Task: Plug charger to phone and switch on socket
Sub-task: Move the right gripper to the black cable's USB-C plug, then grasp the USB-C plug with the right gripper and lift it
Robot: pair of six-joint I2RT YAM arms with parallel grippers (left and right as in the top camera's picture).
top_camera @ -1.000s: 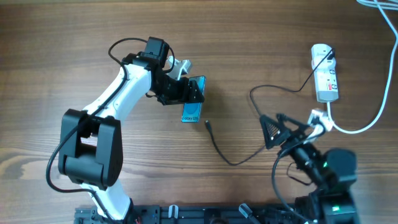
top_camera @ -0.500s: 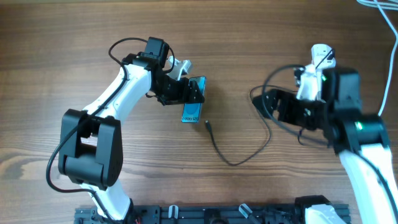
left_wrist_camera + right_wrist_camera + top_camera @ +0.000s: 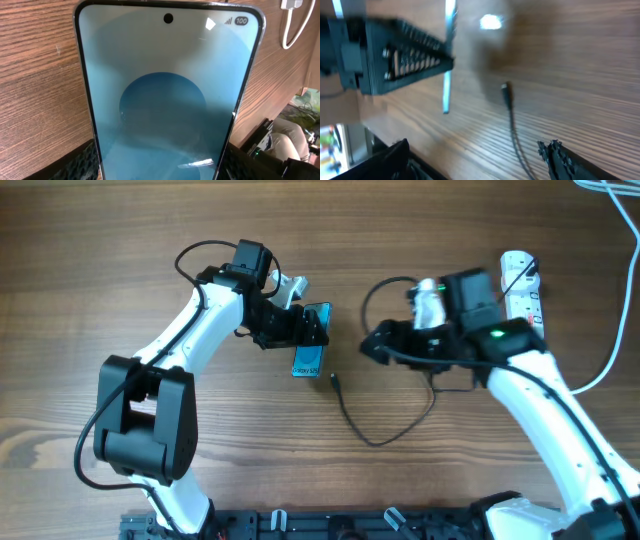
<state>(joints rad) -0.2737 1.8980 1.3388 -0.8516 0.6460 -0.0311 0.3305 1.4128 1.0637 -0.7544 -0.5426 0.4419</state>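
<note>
The phone (image 3: 307, 363) is held up above the table with its cyan screen lit, and my left gripper (image 3: 312, 330) is shut on its far end. In the left wrist view the phone (image 3: 167, 100) fills the frame between the jaws (image 3: 160, 172). The charger's small plug tip (image 3: 335, 381) lies just right of the phone's near end; its thin black cable (image 3: 375, 440) loops back to the socket (image 3: 522, 300) at the far right. My right gripper (image 3: 372, 348) is open and empty, right of the phone and above the tip. The blurred right wrist view shows the tip (image 3: 506, 92) ahead of the open jaws (image 3: 477, 160).
The socket's thick white lead (image 3: 600, 370) curves along the right edge of the wooden table. In the right wrist view my left gripper's black finger (image 3: 395, 55) and the phone's edge (image 3: 448, 90) stand to the left of the plug tip.
My right arm has swung from the front right, past the socket, and left to beside the phone. The left arm and phone have not moved.
</note>
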